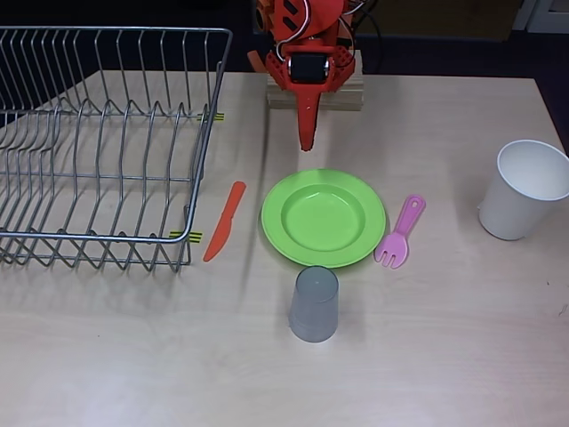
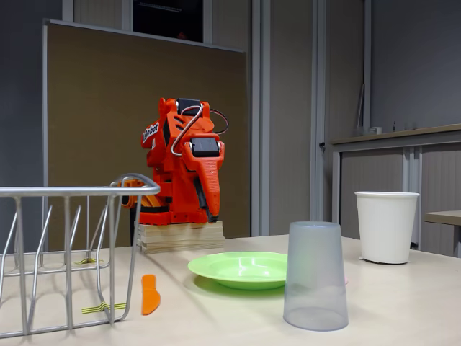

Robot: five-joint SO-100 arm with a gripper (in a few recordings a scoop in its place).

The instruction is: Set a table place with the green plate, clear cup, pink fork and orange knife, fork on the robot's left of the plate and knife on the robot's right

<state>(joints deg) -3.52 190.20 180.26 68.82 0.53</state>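
Observation:
The green plate (image 1: pixel 324 216) (image 2: pixel 241 269) lies in the middle of the table. Just below it in the overhead view stands the clear cup (image 1: pixel 315 304) (image 2: pixel 315 275), upside down. The pink fork (image 1: pixel 400 233) rests to the right of the plate, tines toward the near edge. The orange knife (image 1: pixel 224 222) (image 2: pixel 150 294) lies to the plate's left, beside the rack. My gripper (image 1: pixel 308 133) (image 2: pixel 212 205) is folded back at the arm's base beyond the plate, pointing down, shut with nothing in it.
A wire dish rack (image 1: pixel 102 142) (image 2: pixel 65 252) takes up the left side of the table. A white paper cup (image 1: pixel 524 189) (image 2: pixel 387 225) stands at the right. The arm's base sits on a wooden block (image 1: pixel 316 93) (image 2: pixel 180 236).

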